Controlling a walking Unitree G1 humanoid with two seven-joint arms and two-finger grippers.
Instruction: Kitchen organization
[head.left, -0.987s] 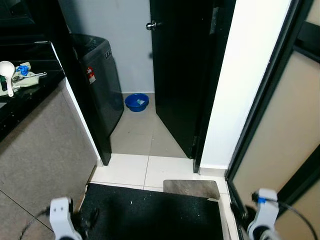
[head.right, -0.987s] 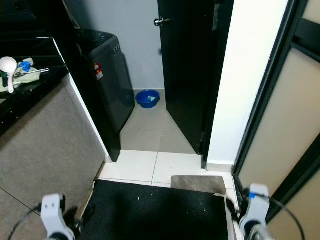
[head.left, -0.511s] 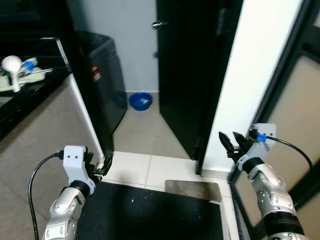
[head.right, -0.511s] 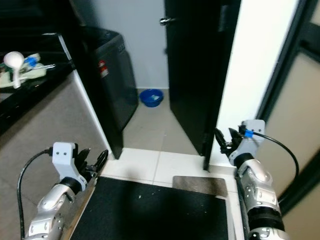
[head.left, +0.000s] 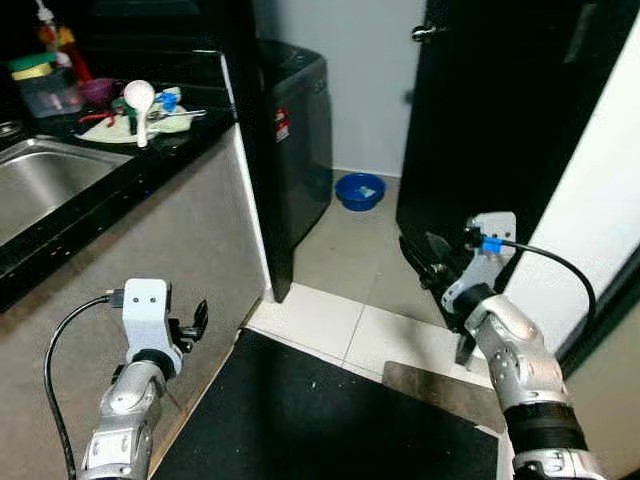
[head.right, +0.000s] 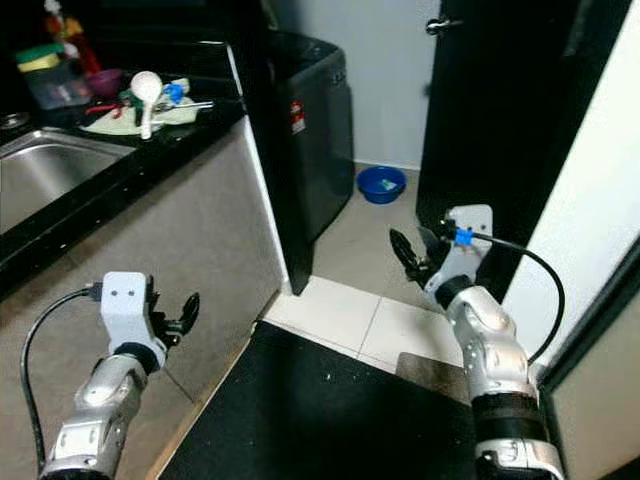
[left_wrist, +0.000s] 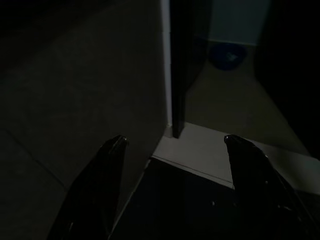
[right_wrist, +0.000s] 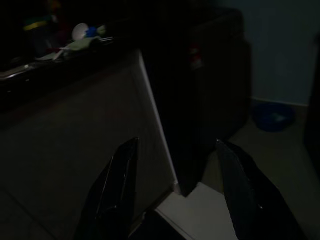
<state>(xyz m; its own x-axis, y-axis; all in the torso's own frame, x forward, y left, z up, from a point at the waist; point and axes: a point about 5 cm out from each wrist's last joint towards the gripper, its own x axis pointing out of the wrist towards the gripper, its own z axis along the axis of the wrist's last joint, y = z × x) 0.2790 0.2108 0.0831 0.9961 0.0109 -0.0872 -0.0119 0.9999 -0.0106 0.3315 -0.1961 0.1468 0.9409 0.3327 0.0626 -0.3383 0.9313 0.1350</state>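
Left gripper (head.left: 198, 318): spread wide, empty, beside the grey counter front (head.left: 130, 260).
Right gripper (head.right: 412, 252): parted, empty.
Risk: turning could knock the black door (head.left: 480, 120).

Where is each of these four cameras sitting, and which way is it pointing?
Left eye view: on the head, looking down at the counter, sink and floor; both silver arms show.
Right eye view: beside it, same scene, with left gripper and right gripper, both open.
Left wrist view: along that gripper's black fingers at the mat.
Right wrist view: along its fingers toward the counter.
All four share the blue bowl.
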